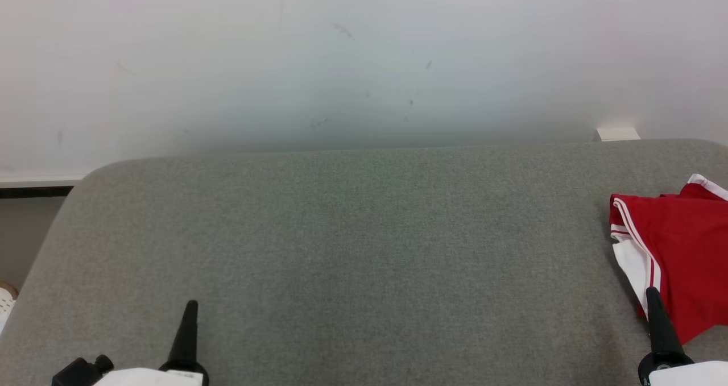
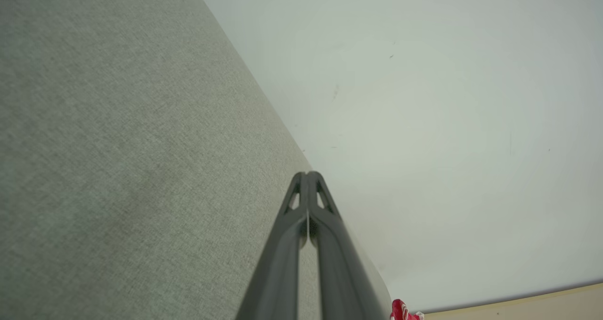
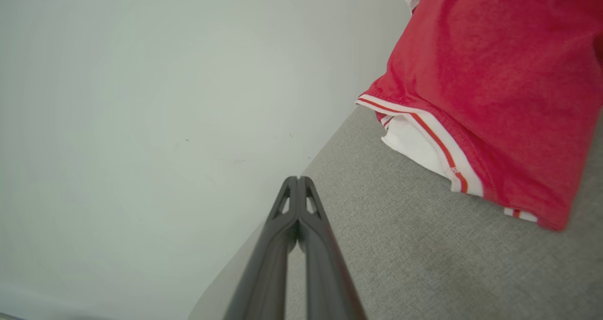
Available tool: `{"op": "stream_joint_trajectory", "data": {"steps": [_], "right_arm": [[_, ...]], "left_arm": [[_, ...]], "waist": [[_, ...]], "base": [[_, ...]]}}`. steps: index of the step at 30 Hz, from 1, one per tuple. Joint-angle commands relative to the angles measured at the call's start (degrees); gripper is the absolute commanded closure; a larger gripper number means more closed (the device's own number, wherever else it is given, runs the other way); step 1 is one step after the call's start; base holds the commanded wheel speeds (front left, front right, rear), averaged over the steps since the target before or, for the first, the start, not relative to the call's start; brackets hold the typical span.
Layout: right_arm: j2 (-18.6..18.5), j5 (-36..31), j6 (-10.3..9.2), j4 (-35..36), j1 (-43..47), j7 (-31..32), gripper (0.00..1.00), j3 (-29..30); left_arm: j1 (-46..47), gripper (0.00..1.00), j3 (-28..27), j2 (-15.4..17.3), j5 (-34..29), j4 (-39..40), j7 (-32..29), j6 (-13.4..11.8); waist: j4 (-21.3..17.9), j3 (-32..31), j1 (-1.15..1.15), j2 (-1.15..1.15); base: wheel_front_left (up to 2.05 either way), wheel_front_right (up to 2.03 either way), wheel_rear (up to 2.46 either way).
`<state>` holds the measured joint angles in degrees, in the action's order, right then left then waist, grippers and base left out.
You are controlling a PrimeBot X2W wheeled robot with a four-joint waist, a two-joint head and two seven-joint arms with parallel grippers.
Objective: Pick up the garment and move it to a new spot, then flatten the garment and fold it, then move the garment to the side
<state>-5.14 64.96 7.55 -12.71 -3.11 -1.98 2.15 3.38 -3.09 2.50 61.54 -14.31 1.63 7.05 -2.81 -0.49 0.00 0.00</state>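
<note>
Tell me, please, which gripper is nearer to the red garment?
Right. The right gripper sits at the edge of the red garment; the left gripper is far off across the grey surface.

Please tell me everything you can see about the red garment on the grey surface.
The garment is red, of soft knitted-looking cloth, with red-and-white striped hems and a white part showing underneath. It lies bunched and partly folded over, not flat, at the right end of the grey cloth-covered table, which carries it. The edge of the head view cuts it off. The right gripper, jaws shut, is beside it without holding it.
</note>
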Motion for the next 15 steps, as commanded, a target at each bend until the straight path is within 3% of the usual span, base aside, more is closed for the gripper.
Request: {"op": "stream_joint_trajectory", "data": {"steps": [1, 15], "right_arm": [[-0.03, 1.8, -0.06, 0.35, -1.1, 0.46, 1.0, 0.49], [0.51, 8.8, -0.07, -0.11, -1.85, 2.61, 1.0, 1.5]], "left_arm": [[1.13, 1.0, -0.35, 0.37, 1.75, 0.62, -0.37, 0.25], [1.63, 1.0, -1.25, 0.43, 9.68, 0.55, -2.52, 0.34]], "waist": [[0.08, 0.02, 0.0, 0.0], [0.68, 0.16, 0.0, 0.0]], "base": [[0.0, 0.0, 0.0], [0.0, 0.0, 0.0]]}}
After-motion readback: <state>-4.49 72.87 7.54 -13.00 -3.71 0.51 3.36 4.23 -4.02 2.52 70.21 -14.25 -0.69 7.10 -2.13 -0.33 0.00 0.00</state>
